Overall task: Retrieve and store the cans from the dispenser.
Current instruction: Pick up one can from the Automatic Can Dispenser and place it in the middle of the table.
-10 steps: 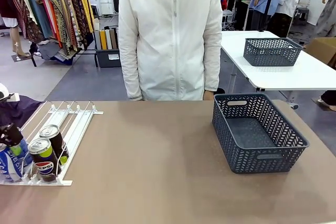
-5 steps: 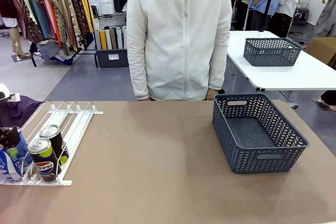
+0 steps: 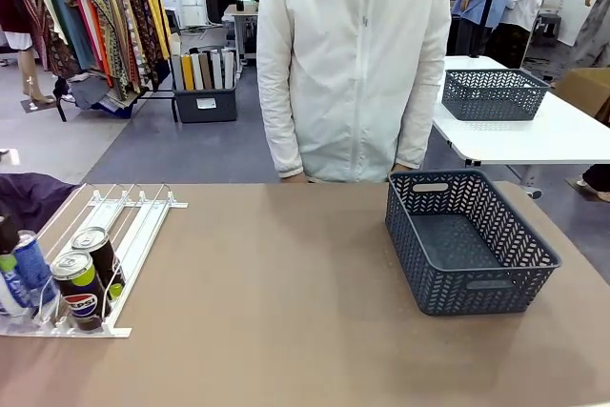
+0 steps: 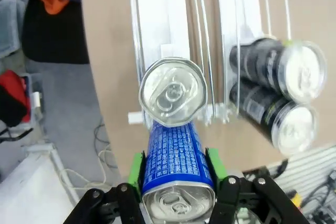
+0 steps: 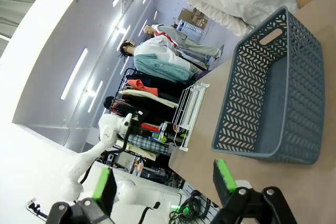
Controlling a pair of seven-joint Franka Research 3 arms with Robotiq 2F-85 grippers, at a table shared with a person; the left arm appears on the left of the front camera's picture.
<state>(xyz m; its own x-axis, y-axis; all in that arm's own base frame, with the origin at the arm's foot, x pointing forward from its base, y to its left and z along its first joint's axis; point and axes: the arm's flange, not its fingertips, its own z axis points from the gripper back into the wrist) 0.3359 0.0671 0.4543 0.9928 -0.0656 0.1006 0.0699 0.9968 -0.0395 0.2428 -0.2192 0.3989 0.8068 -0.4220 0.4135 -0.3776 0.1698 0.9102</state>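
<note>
My left gripper [image 4: 176, 167] is shut on a blue can [image 4: 176, 153], green pads on both its sides. It holds the can just above the dispenser [image 4: 157, 19]. Behind it another can [image 4: 173, 93] stands in the same lane, silver top up. Two black Pepsi cans [image 4: 278, 95] sit in a neighbouring lane. In the front view the held blue can [image 3: 30, 259] is at the far left edge, beside the Pepsi cans [image 3: 78, 288] on the white dispenser [image 3: 133, 221]. My right gripper [image 5: 164, 179] is open and holds nothing, well above the table.
A dark grey perforated basket [image 3: 419, 226] stands on the right of the brown table, seen also as the basket [image 5: 236, 103] in the right wrist view. A person in a white jacket [image 3: 357, 64] stands at the far edge. A second basket [image 3: 494, 92] sits on a white table behind.
My left gripper has shut on the blue can and raised it a little off the dispenser's near end. The person has stepped to the right along the far edge.
</note>
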